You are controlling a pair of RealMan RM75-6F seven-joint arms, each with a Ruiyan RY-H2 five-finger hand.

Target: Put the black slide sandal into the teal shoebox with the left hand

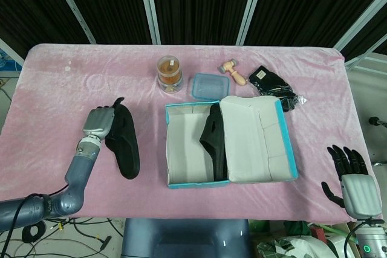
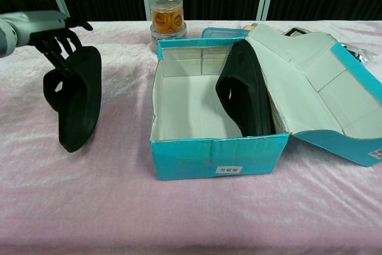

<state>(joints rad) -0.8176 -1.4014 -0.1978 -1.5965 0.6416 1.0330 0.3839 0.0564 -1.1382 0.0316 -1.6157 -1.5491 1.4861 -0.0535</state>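
My left hand [image 1: 98, 124] [image 2: 51, 28] grips the upper end of a black slide sandal [image 1: 124, 142] [image 2: 77, 101], which hangs tilted above the pink cloth, left of the box. The teal shoebox [image 1: 181, 180] [image 2: 215, 156] stands open at the table's middle, its lid [image 1: 254, 140] [image 2: 310, 97] folded out to the right. A second black sandal [image 1: 214, 140] [image 2: 245, 97] leans on its side against the box's right wall. My right hand [image 1: 354, 179] is open, off the table's front right corner, holding nothing.
Behind the box stand a clear jar [image 1: 169, 74] [image 2: 166, 16] with orange contents and a blue-lidded container [image 1: 206, 86]. A small wooden piece [image 1: 233, 72] and a black bag [image 1: 272, 84] lie at the back right. Pink cloth [image 1: 72, 89] covers the table.
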